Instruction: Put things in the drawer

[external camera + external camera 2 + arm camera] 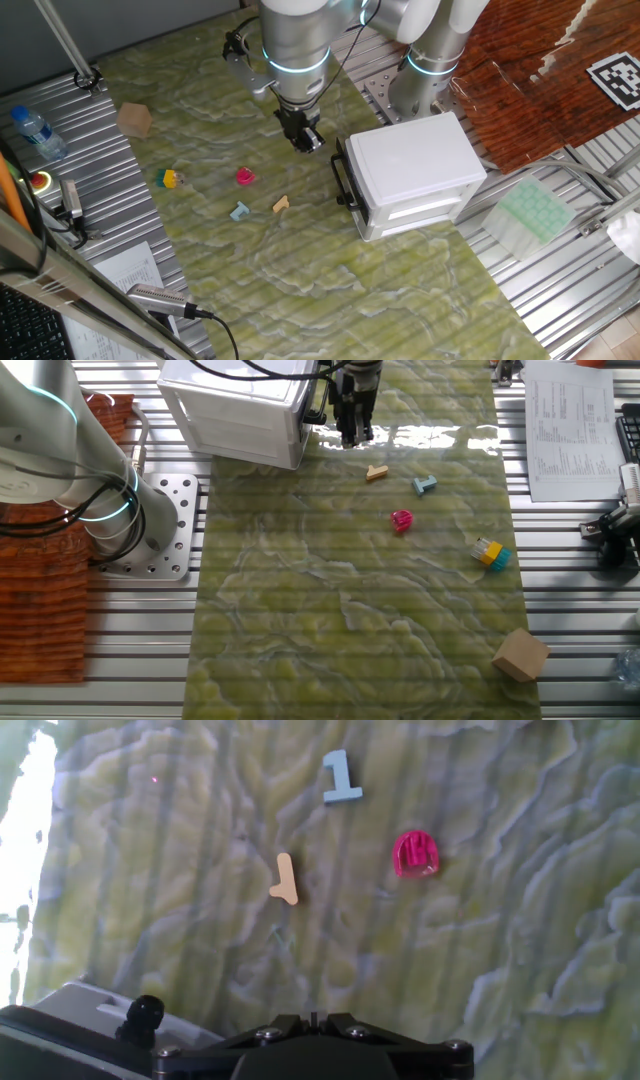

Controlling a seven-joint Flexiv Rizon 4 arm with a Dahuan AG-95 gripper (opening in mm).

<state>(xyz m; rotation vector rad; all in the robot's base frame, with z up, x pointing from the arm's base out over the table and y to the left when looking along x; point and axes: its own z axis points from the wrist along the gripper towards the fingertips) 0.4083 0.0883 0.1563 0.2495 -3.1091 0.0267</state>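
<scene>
The white cabinet (pixel 412 160) stands on the green mat, and its drawer with the black bar handle (pixel 345 178) looks shut. It also shows in the other fixed view (pixel 235 410). My gripper (pixel 306 138) hangs just left of the handle's far end with its fingers together and nothing visible between them; it also shows in the other fixed view (pixel 352 428). On the mat lie a tan piece (pixel 281 204) (pixel 286 880), a light blue piece (pixel 239 211) (pixel 340 776), a pink piece (pixel 245 177) (pixel 415 854) and a yellow-and-blue piece (pixel 169 179) (pixel 490 553). No orange piece is in view.
A tan cube (pixel 134 119) sits at the mat's far left corner. A water bottle (pixel 38 132) and a red button (pixel 40 181) are on the metal table to the left. A pale green tray (pixel 535 212) lies right of the cabinet. The robot base (pixel 425 85) stands behind it.
</scene>
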